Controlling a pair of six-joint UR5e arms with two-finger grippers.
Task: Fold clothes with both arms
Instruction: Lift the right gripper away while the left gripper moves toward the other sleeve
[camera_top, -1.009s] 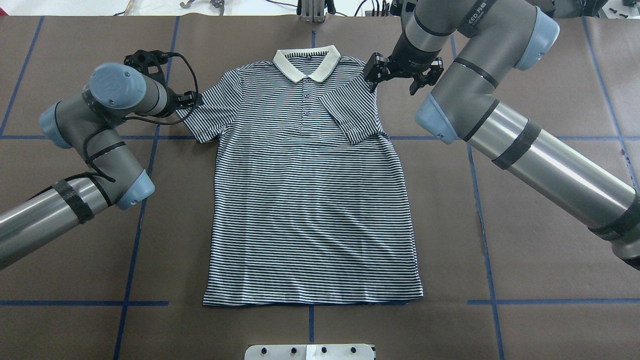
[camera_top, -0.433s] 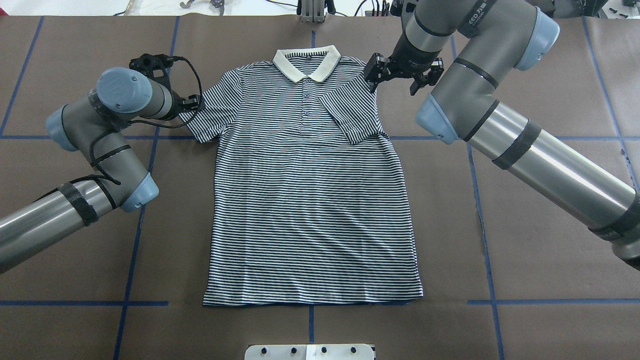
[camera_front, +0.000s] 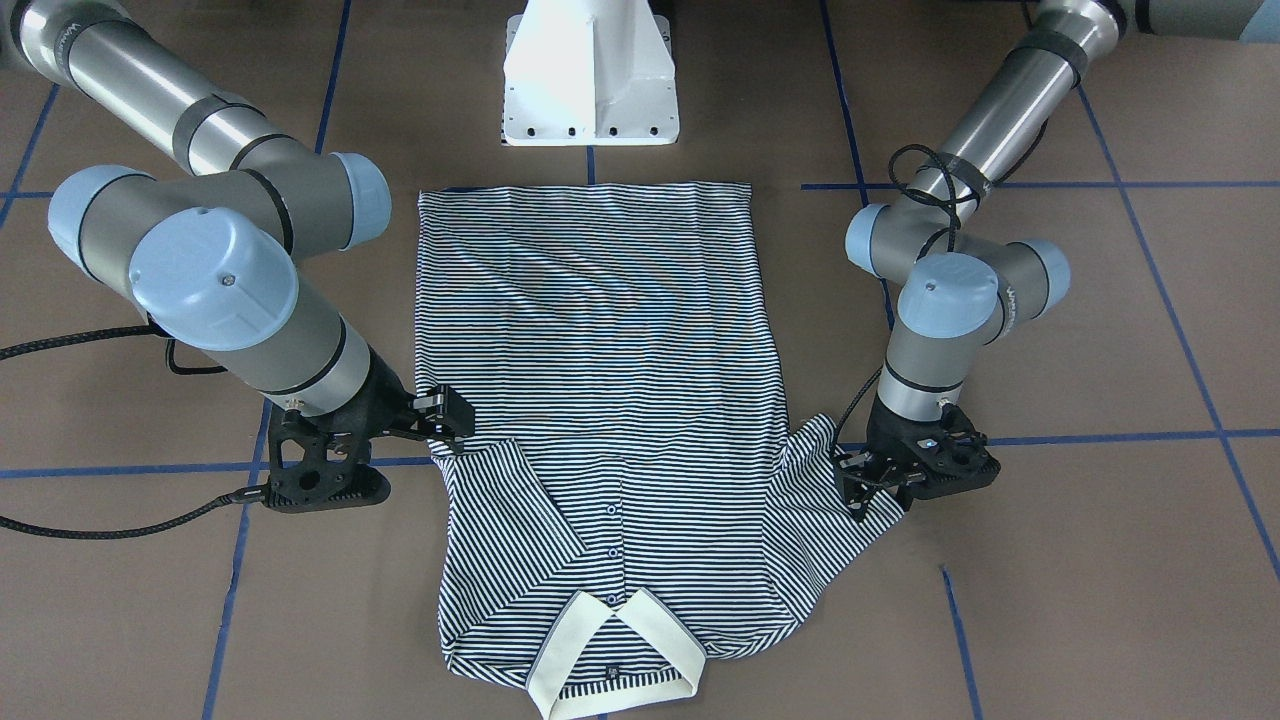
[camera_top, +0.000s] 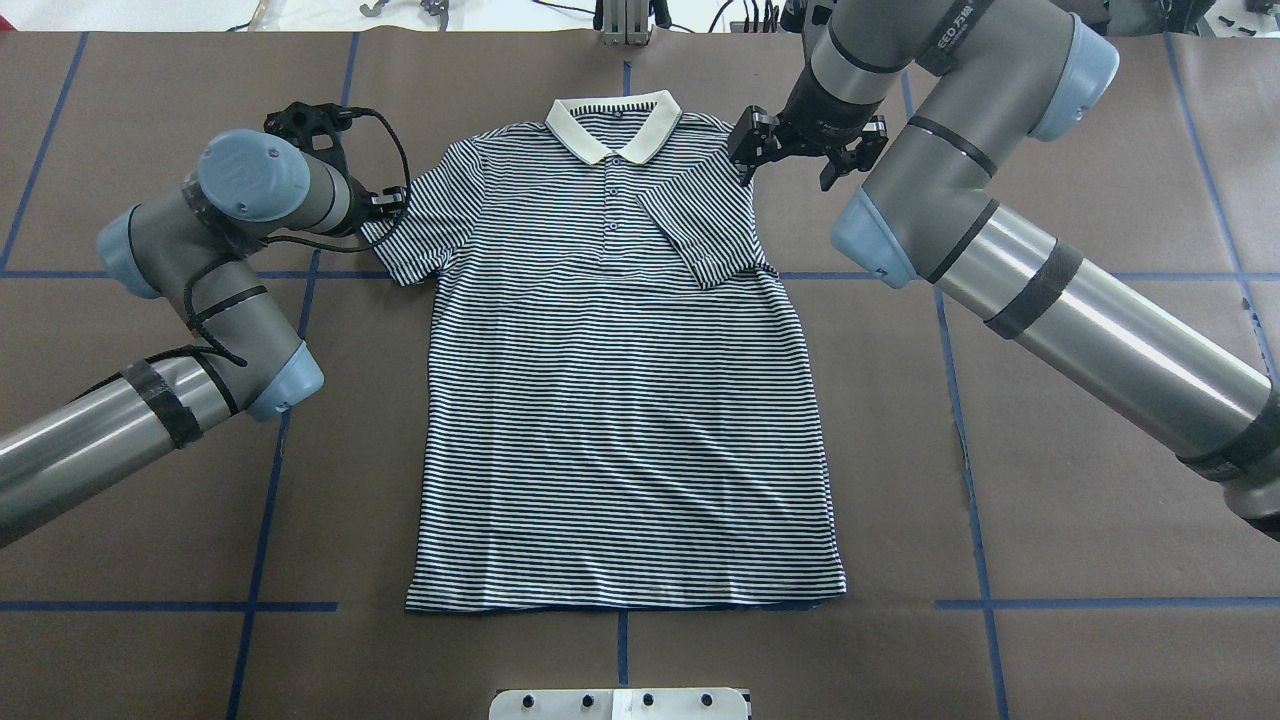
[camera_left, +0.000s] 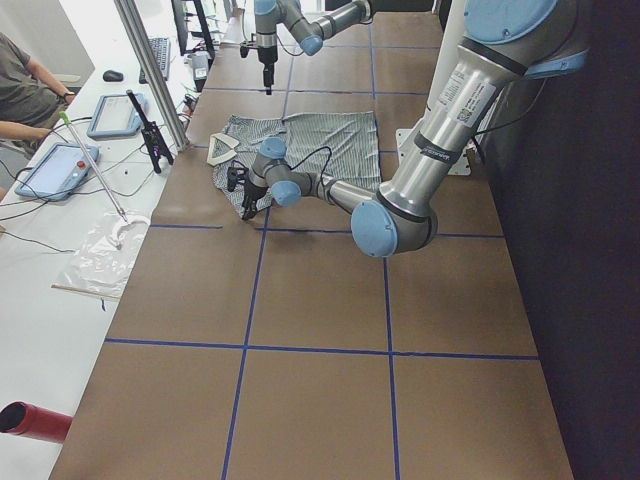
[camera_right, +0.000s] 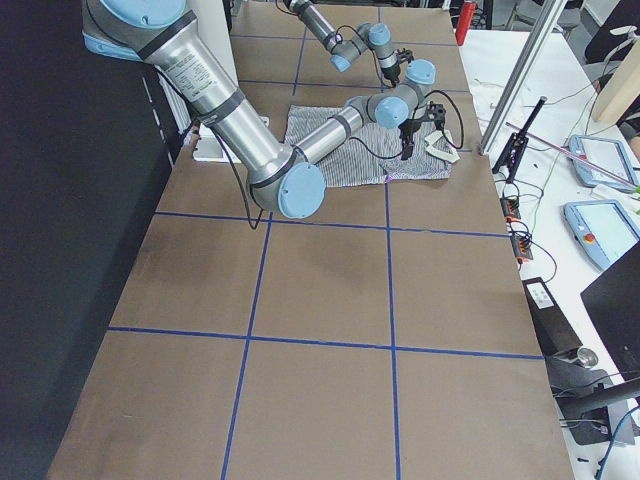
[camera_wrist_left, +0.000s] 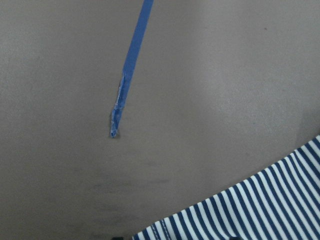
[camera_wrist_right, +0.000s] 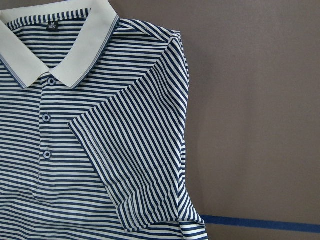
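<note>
The striped polo shirt lies flat and face up on the brown table, its cream collar at the far side. The sleeve on the overhead view's right is folded in over the chest. The other sleeve lies spread out. My left gripper is low at that sleeve's outer hem and looks open, its fingertips at the hem. The left wrist view shows only the hem and bare table. My right gripper hovers open and empty above the shirt's other shoulder.
The white pedestal base stands at the shirt's bottom hem. Blue tape lines cross the brown table cover. Beyond the far edge is a white bench with tablets and a person's arm.
My left arm has swung a little toward the shirt, and the spread sleeve's outer hem has shifted slightly. The right arm has not moved.
</note>
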